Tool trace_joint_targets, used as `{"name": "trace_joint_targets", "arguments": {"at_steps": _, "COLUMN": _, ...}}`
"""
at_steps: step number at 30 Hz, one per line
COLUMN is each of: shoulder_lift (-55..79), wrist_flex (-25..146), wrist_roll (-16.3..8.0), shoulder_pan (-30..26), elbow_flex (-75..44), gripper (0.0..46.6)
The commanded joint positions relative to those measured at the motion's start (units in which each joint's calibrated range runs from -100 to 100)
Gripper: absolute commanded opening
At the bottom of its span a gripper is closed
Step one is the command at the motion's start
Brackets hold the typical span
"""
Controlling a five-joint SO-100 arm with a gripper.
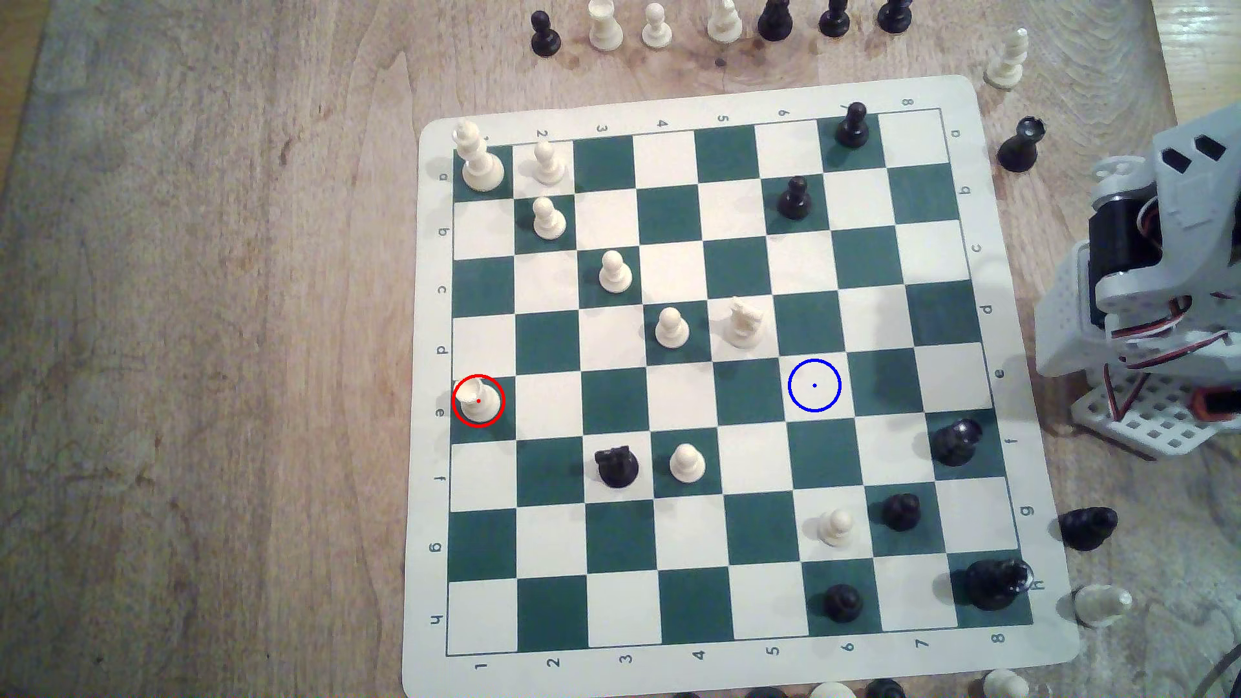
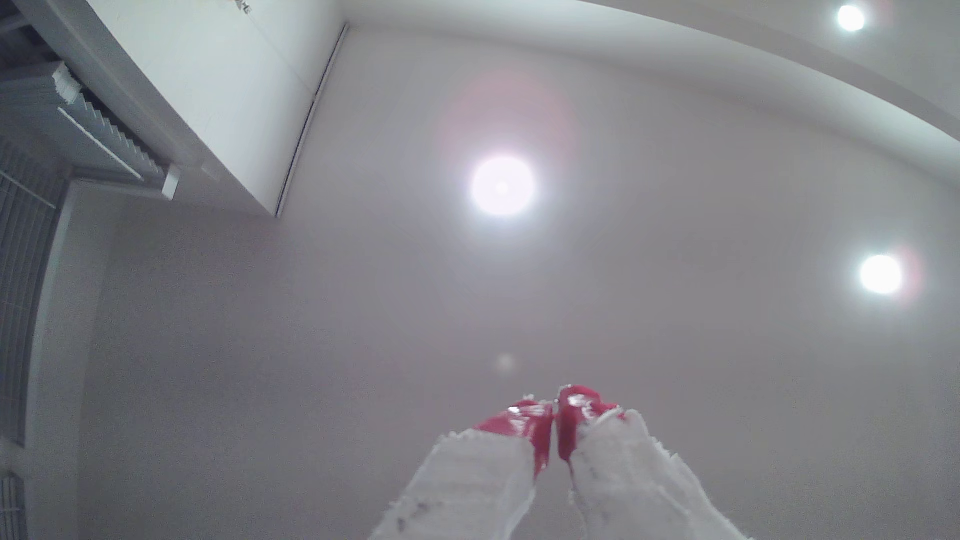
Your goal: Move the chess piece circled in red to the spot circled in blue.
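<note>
Pointing at ceiling, red-tipped fingers (image 2: 556, 415) pressed together.

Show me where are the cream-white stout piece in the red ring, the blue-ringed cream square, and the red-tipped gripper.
cream-white stout piece (image 1: 478, 401): exterior view, its round base.
blue-ringed cream square (image 1: 814, 385): exterior view, its centre.
red-tipped gripper (image 2: 555, 410): wrist view, between the tips.
</note>
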Motion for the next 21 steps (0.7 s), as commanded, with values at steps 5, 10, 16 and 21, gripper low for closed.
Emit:
{"name": "trace_joint_targets", "arguments": {"at_steps": 5, "shoulder_lift": 0.0, "wrist_flex": 18.2, "wrist_roll": 0.1, "shoulder_pan": -4.2, "elbow_flex": 1.2, "gripper": 0.2}}
{"name": "trace_joint_targets", "arguments": {"at_steps": 10, "shoulder_lift": 0.0, "wrist_flex": 32.4, "wrist_roll": -0.1, "shoulder_pan": -2.9, "elbow_flex": 1.2, "gripper": 0.2}}
{"name": "trace_joint_targets", "arguments": {"at_steps": 16, "shoulder_lift": 0.0, "wrist_flex": 49.2, "wrist_roll": -0.1, "shoulder_pan": 1.0, "elbow_flex": 0.6, "gripper": 0.2}}
{"name": "trace_joint_targets", "arguments": {"at_steps": 21, "shoulder_lift": 0.1, "wrist_flex": 81.8, "wrist_roll": -0.2, "shoulder_pan": 2.9, "elbow_flex": -7.4, "gripper": 0.2}}
